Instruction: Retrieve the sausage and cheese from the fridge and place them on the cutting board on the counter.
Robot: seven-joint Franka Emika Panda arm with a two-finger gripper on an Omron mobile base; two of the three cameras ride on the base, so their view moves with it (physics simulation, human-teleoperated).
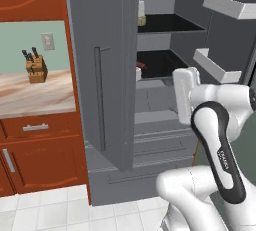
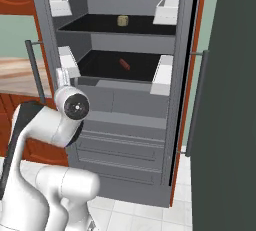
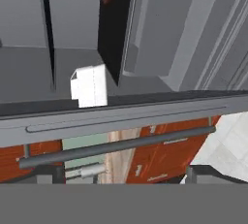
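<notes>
We are at the opening step: the fridge (image 2: 125,100) stands with both doors swung wide, and nothing has been taken out yet. The sausage (image 2: 124,64) lies on the lower dark shelf, toward the middle; the cheese (image 2: 122,21) sits on the shelf above it, near the back. Our pincer (image 3: 121,172) is spread wide and holds nothing, its tips hanging in open air in front of the fridge, well apart from either piece of food. We judge the door work done, so the next move calls for turning the hand toward the fridge's inside, reaching into the lower shelf and lining the spread tips across the sausage. The bench (image 1: 35,92) to the left carries a knife block (image 1: 36,67); we cannot see the cutting board from here.
</notes>
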